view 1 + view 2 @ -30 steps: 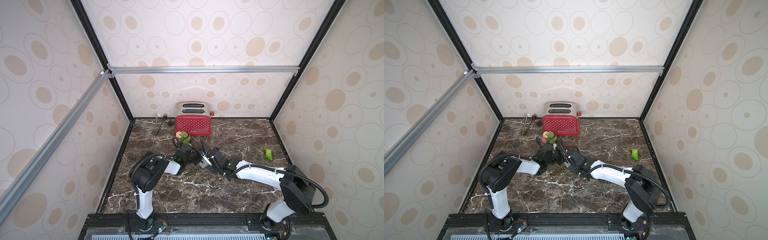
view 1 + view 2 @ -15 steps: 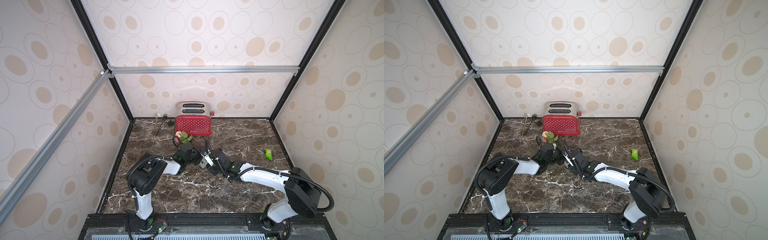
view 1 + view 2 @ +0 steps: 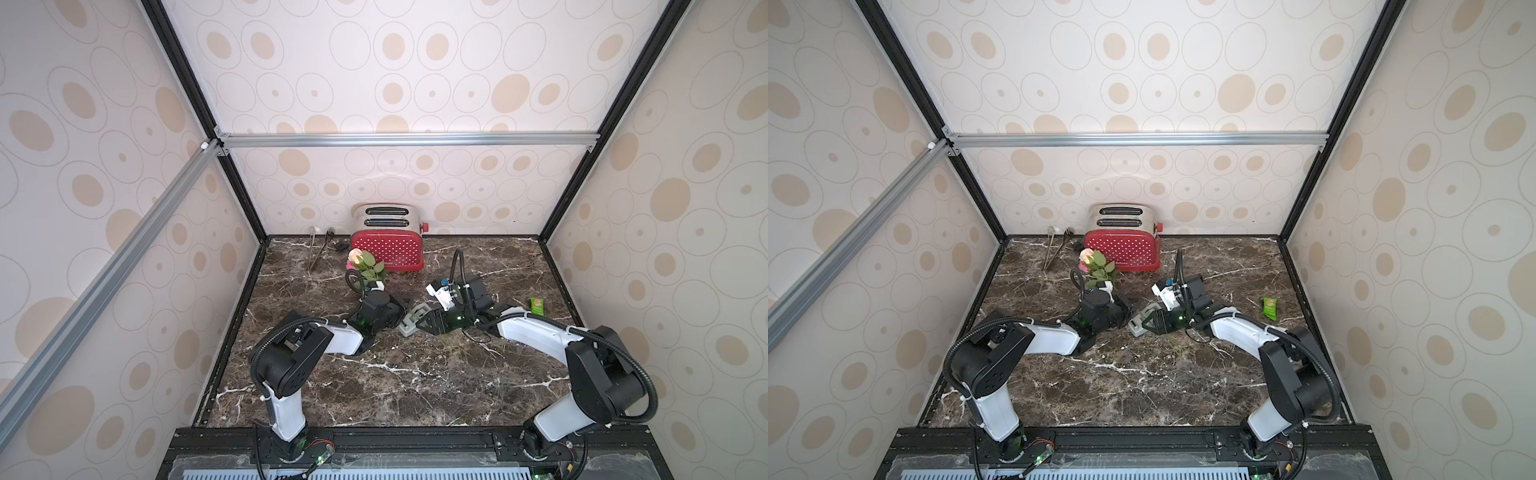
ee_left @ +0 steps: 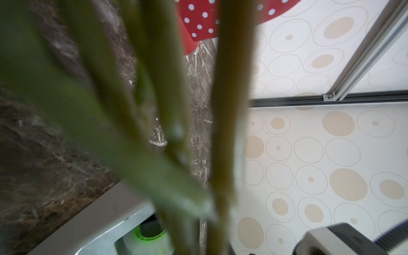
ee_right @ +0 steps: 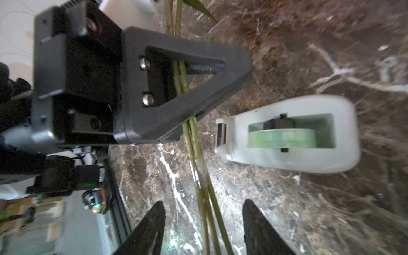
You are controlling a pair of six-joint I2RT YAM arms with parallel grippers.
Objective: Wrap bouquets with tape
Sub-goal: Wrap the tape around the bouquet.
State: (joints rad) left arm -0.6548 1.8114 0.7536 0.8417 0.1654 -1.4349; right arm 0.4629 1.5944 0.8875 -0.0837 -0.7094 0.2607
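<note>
Right wrist view: left gripper (image 5: 231,75) clamps the bouquets (image 5: 198,165) by the stems, right gripper (image 5: 203,225) hangs open around them, empty. Meanwhile the tape (image 3: 409,323) sits mid-frame in a top view. Setup step, I'd say; next, grab the tape's end.

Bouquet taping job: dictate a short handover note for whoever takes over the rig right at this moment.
Left gripper: shut on the rose stems, clamping them in a bunch.
Right gripper: open, one finger on each side of the stems, gripping nothing.
Tape dispenser: on the marble tabletop just beside the stems, cutter end toward them, roll in place.
Blooms: in front of the red toaster.
Done: stems gathered and held.
Cannot tell whether any tape is on them yet.
Left: pull tape, wrap the stems, cut it off.
</note>
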